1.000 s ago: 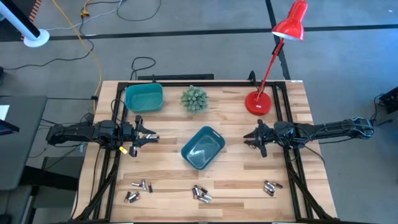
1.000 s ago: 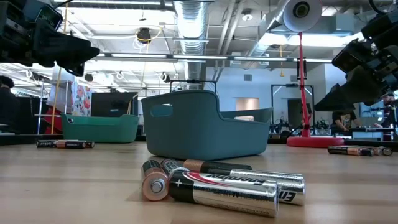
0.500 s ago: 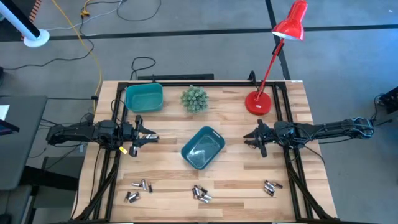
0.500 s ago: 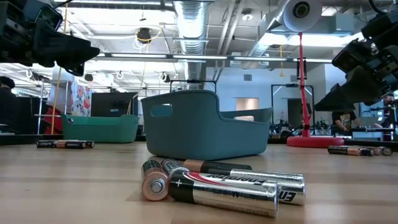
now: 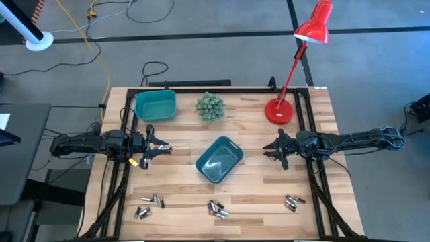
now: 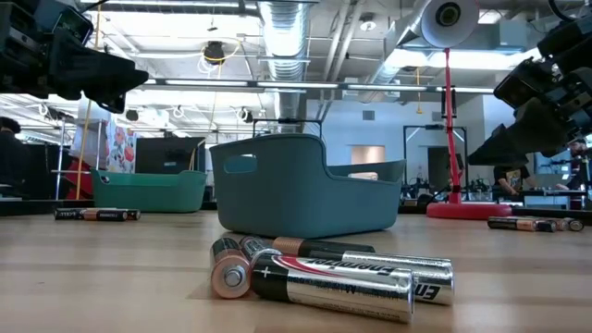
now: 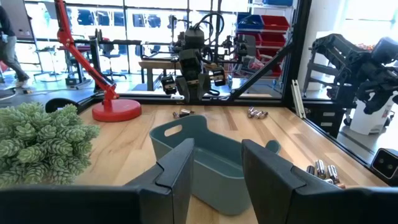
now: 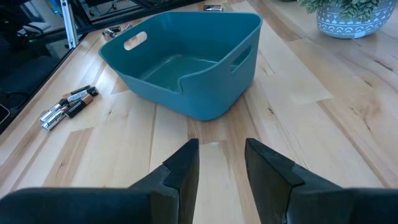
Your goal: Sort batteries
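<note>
Batteries (image 5: 217,209) untouched on table; both grippers open, empty.

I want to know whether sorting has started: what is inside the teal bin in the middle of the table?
Nothing shows inside the middle teal bin: its floor looks bare. The near wall hides a strip of floor in the right wrist view. The batteries lie on the table.

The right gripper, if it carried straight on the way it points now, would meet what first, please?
Most likely the central teal bin: the right gripper, open and empty, faces its rounded corner, with only bare table between, though the gripper's height above the table is unclear.
</note>
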